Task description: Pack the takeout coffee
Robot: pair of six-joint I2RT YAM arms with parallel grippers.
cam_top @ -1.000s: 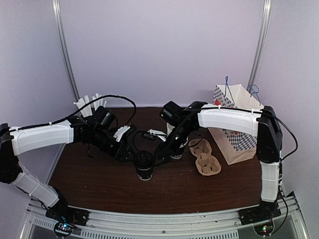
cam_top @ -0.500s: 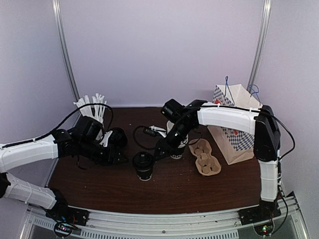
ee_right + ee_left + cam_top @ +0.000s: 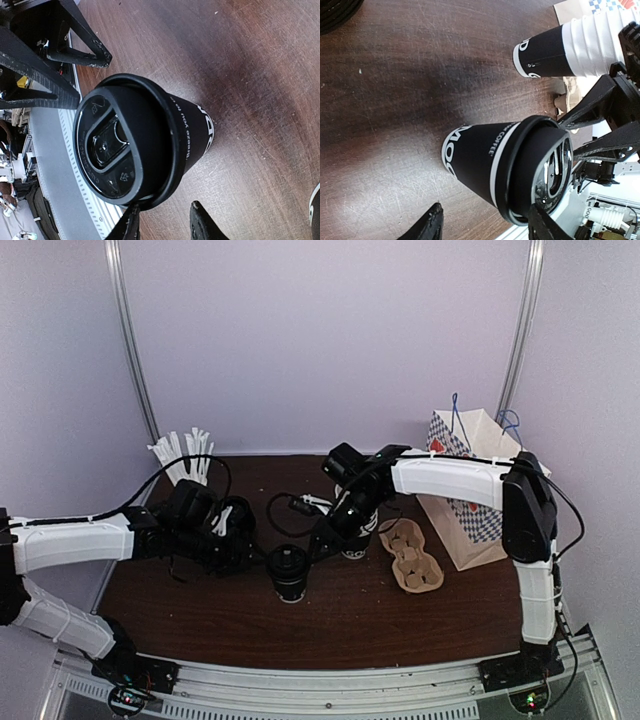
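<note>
The takeout coffee point(image 3: 288, 573) is a black paper cup with white lettering and a black dome lid, standing upright on the brown table point(image 3: 200, 610) near its middle. My left gripper point(image 3: 250, 548) sits low just left of it, open. In the left wrist view the coffee point(image 3: 495, 160) stands just ahead of the wide-apart left gripper point(image 3: 487, 220). My right gripper point(image 3: 322, 543) is just right of the cup. In the right wrist view the coffee point(image 3: 145, 145) is beside the right gripper point(image 3: 165, 215), whose jaws are narrowly open on bare table.
A stack of lidless white and black cups point(image 3: 352, 535) stands behind the right arm. A cardboard cup carrier point(image 3: 410, 555) lies to its right. The blue-checked paper bag point(image 3: 470, 490) stands open at the right. A cup of white sticks point(image 3: 185, 455) is back left.
My left gripper drew back to the left from the coffee, then edged towards it again. My right gripper stayed beside the cup and its jaws narrowed.
</note>
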